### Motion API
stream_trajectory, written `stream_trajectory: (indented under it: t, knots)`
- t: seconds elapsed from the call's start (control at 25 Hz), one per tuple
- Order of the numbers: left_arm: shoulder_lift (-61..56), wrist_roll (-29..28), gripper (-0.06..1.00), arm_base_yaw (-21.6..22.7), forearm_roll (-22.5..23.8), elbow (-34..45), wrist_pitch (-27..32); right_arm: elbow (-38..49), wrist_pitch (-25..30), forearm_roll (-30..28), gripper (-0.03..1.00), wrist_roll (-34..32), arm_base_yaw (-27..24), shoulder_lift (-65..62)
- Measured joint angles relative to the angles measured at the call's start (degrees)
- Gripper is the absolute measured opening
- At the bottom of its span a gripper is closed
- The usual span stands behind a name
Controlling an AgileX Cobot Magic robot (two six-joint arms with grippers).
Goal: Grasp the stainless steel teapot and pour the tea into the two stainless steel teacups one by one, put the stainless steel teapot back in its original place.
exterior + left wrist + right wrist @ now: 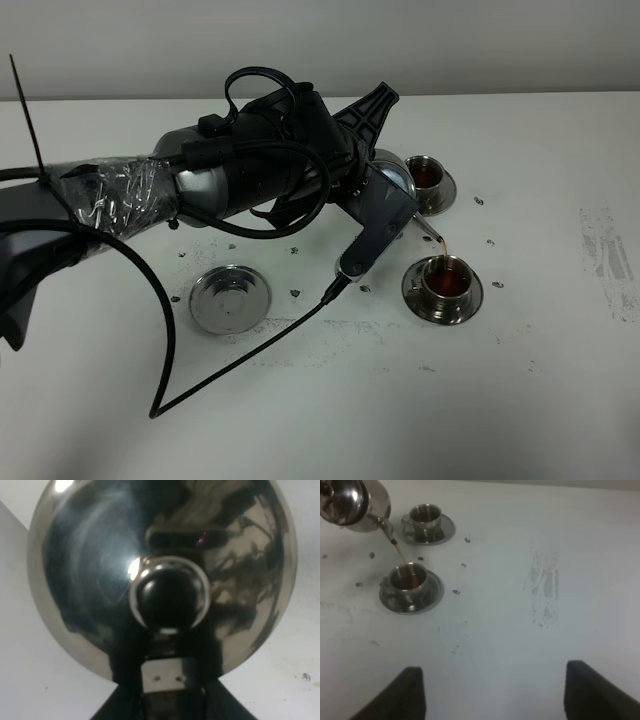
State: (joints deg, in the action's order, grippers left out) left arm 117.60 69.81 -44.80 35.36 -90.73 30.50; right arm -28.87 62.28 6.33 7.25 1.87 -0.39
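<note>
My left gripper (384,165) is shut on the stainless steel teapot (394,170), whose shiny round body (100,580) fills the left wrist view; the handle is hidden. The teapot (350,502) hangs tilted, and a thin brown stream of tea (441,248) runs from its spout into the nearer teacup (445,278), which holds dark tea on its saucer. The farther teacup (424,172) also holds tea. Both teacups, nearer (409,577) and farther (424,515), show in the right wrist view. The bare flat saucer (230,298) lies to the left. My right gripper (495,695) is open and holds nothing, well away from the cups.
A black cable (250,345) trails from the left arm across the white table in front of the flat saucer. Small dark droplets dot the table around the cups. A scuffed grey patch (605,260) marks the table's right side.
</note>
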Motion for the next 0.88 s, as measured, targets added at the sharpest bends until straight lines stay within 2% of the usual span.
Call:
stream_trajectory:
  t: [0.88]
  knots:
    - [0.00,0.06,0.20,0.00,0.11,0.00,-0.54,0.00,0.00,0.00,0.59,-0.01,0.00,0.00]
